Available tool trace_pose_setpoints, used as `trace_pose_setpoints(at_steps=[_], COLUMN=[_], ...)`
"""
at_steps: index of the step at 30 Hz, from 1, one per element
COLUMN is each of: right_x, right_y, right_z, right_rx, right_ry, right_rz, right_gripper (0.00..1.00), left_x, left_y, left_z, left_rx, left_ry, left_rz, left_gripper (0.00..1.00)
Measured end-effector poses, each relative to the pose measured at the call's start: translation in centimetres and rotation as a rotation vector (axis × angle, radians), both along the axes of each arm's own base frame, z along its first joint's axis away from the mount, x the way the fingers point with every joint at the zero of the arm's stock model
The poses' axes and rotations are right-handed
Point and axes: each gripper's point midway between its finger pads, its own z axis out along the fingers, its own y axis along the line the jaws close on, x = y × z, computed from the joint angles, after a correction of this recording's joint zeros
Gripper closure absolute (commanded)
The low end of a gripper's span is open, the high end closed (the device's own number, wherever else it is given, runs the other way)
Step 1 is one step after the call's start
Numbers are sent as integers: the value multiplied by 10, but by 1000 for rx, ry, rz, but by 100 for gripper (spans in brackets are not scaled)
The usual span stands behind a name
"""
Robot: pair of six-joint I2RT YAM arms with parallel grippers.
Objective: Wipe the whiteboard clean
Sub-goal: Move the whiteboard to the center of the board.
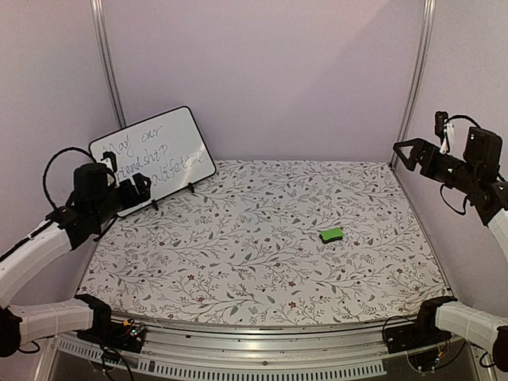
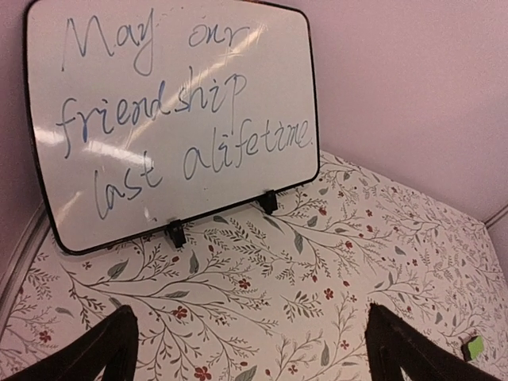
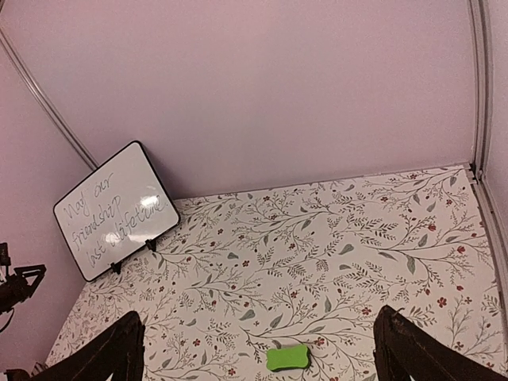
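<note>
The whiteboard (image 1: 159, 152) leans on small black clip feet against the back-left wall, with dark handwritten text across it. In the left wrist view the whiteboard (image 2: 175, 119) fills the upper left, its words legible. My left gripper (image 1: 140, 189) hovers just before the board's lower left part, open and empty, and the left gripper (image 2: 258, 349) has only cloth between its fingers. My right gripper (image 1: 405, 155) hangs high at the far right, open and empty. Below the right gripper (image 3: 258, 353) lies a small green eraser block (image 3: 286, 357). The whiteboard (image 3: 115, 210) appears far left there.
A floral cloth (image 1: 254, 262) covers the table. The green eraser (image 1: 332, 234) lies right of centre, also at the lower right edge of the left wrist view (image 2: 474, 347). Pale walls close in the back and sides, with metal posts (image 1: 107, 63) in the corners. A metal rail (image 1: 262, 357) runs along the front edge.
</note>
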Motion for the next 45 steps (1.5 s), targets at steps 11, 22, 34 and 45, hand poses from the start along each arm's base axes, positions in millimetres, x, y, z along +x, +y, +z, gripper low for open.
trace_pose_setpoints(at_steps=[11, 22, 34, 45], right_x=[12, 8, 3, 1], right_y=[1, 1, 4, 4], right_z=[-7, -3, 3, 5], right_rx=[11, 11, 18, 18], right_ry=[74, 66, 48, 42], right_rz=[-1, 1, 21, 24], right_gripper=[1, 1, 1, 1], left_x=[25, 55, 108, 135], left_y=[18, 28, 30, 44], left_z=[-78, -126, -162, -176], left_rx=[-3, 34, 144, 143], left_ry=[215, 329, 383, 399], left_rz=[205, 350, 442, 485], left_gripper=[0, 0, 0, 17])
